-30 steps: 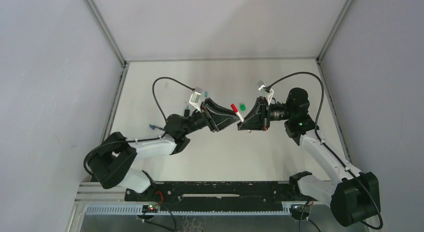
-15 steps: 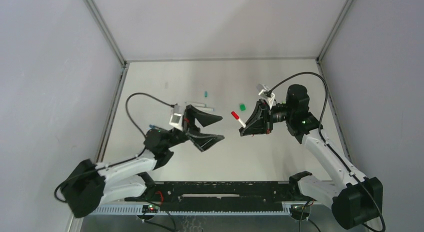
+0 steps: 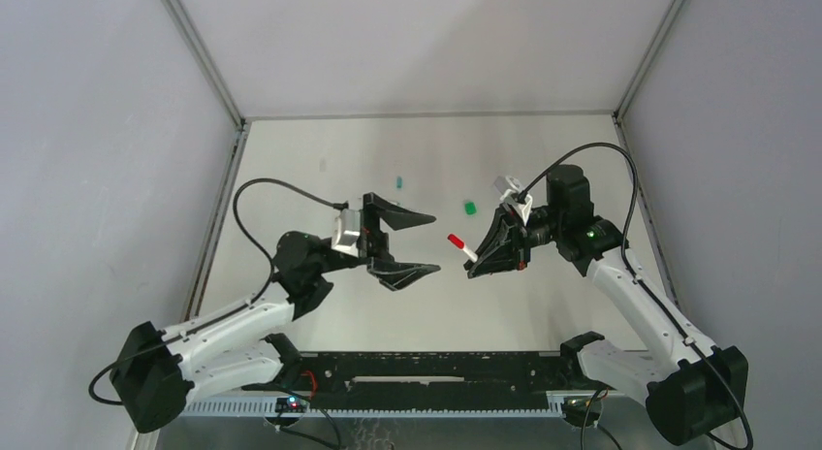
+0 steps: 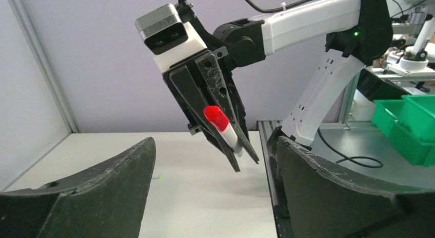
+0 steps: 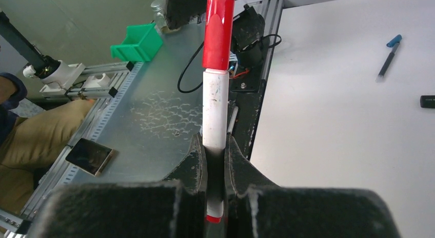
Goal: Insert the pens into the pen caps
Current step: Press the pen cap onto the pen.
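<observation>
left gripper (image 3: 435,242): jaws spread wide, nothing between them. it hangs over the middle of the table (image 3: 553,159), mouth facing the right gripper (image 3: 474,263), with open space between the two.

right gripper: jaws closed tight on the lower barrel of a white pen (image 3: 461,247), held off the surface. a red cap (image 5: 218,33) sits on the free end, which points toward the left gripper.

both grippers stand well in from the side walls (image 3: 97,178) and the far table edge.

on the table beyond them lie a teal cap (image 3: 397,180) and a green cap (image 3: 470,208), well apart. in the right wrist view, a thin black pen (image 5: 387,56) with a blue end and a short black cap (image 5: 427,101) lie loose, near each other, not touching.
</observation>
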